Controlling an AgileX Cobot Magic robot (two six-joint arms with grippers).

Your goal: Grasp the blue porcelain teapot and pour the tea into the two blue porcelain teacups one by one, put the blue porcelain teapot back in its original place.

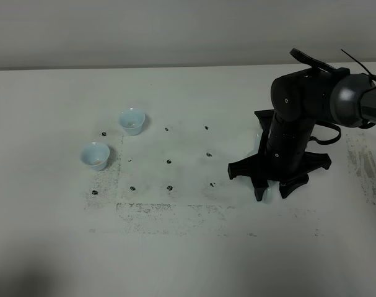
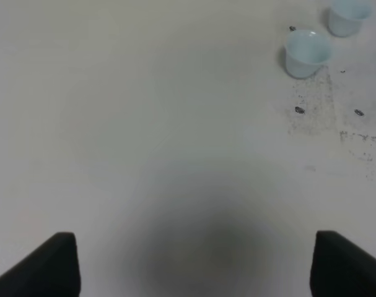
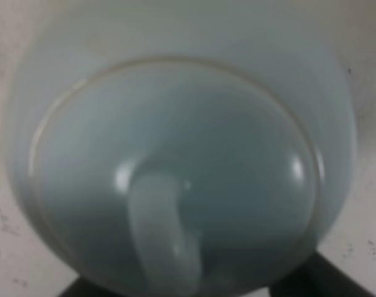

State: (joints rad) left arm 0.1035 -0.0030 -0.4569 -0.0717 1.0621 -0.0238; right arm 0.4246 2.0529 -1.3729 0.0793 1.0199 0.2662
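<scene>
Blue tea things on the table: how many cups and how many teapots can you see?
Blue teacups: 2
Blue teapot: 1
Total: 3

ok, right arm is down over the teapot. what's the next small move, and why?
Probably finish closing the right hand on the loop handle before any lift. The right wrist view shows the blue porcelain teapot filling the frame, with its handle lying between the dark fingertips, but no firm grip shows yet.
</scene>
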